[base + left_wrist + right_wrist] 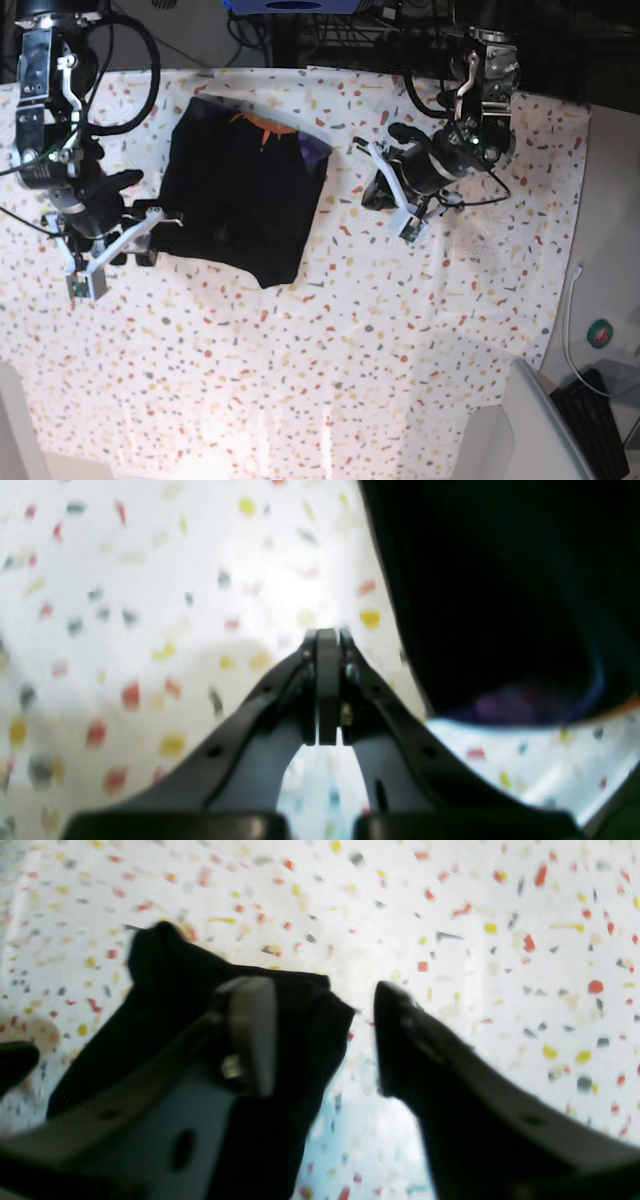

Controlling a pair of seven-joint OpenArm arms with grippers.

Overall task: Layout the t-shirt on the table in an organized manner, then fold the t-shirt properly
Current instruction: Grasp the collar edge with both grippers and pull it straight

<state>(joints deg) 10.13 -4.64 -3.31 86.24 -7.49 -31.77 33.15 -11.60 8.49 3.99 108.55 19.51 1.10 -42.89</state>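
Observation:
The black t-shirt (240,190) lies folded into a rough rectangle on the speckled table (330,350), left of centre, with its collar and orange mark toward the far edge. My right gripper (158,232) sits at the shirt's left edge. In the right wrist view that gripper (325,1025) is open, one finger (250,1030) over the shirt (165,990) and the other over bare cloth. My left gripper (374,180) hovers right of the shirt. In the left wrist view it (327,635) is shut and empty over the table (150,605), beside the shirt (500,580).
Black cables and equipment (400,30) crowd the table's far edge. A white cable (572,320), a green round object (603,333) and a keyboard (600,420) lie past the right edge. A grey box (540,430) stands at the near right corner.

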